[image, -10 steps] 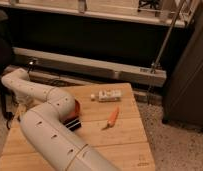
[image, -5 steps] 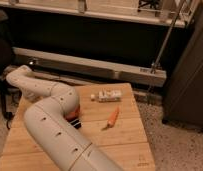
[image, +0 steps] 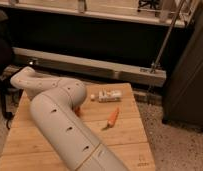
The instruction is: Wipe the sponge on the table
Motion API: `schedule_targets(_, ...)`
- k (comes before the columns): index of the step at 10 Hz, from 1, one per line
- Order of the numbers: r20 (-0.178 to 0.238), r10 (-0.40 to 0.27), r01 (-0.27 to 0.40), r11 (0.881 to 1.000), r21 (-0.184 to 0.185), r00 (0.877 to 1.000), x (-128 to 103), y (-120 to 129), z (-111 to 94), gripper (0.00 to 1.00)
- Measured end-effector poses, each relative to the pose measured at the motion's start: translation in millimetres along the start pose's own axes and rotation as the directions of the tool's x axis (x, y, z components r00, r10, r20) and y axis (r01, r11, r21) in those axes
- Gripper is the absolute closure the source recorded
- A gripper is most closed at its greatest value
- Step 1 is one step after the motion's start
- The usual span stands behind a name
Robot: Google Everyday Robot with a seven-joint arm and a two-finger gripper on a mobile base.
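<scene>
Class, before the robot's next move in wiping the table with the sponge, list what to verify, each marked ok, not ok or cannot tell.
1. View of the sponge: not ok, none shows.
2. View of the gripper: not ok, hidden behind the arm.
3. Grip on the sponge: cannot tell.
4. The carrot-like object apart from the arm: ok.
5. The white packet apart from the arm, near the far edge of the table: ok.

Wood table (image: 130,145) w/ carrot (image: 113,116), white bottle (image: 109,95), gripper hidden behind arm (image: 60,117)
</scene>
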Motion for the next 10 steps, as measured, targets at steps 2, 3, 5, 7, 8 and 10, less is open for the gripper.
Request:
schedule_targets(2,-0.014,-0.009,0.009,1.000,-0.015,1.000,18,17,-1,0.72)
schedule_targets(3,-0.015,-0.016,0.016,0.999,-0.027,1.000,26,28,-4,0.72)
schedule_targets(5,-0.004,-0.031,0.031,0.997,-0.066,0.999,36,52,-10,0.72)
schedule_targets(7,0.012,-0.053,0.054,0.993,-0.109,0.999,41,76,-15,0.72)
schedule_targets(8,0.017,-0.068,0.069,0.989,-0.128,0.998,42,86,-15,0.72)
schedule_targets(10,0.027,-0.104,0.107,0.983,-0.149,0.994,41,103,-15,0.72)
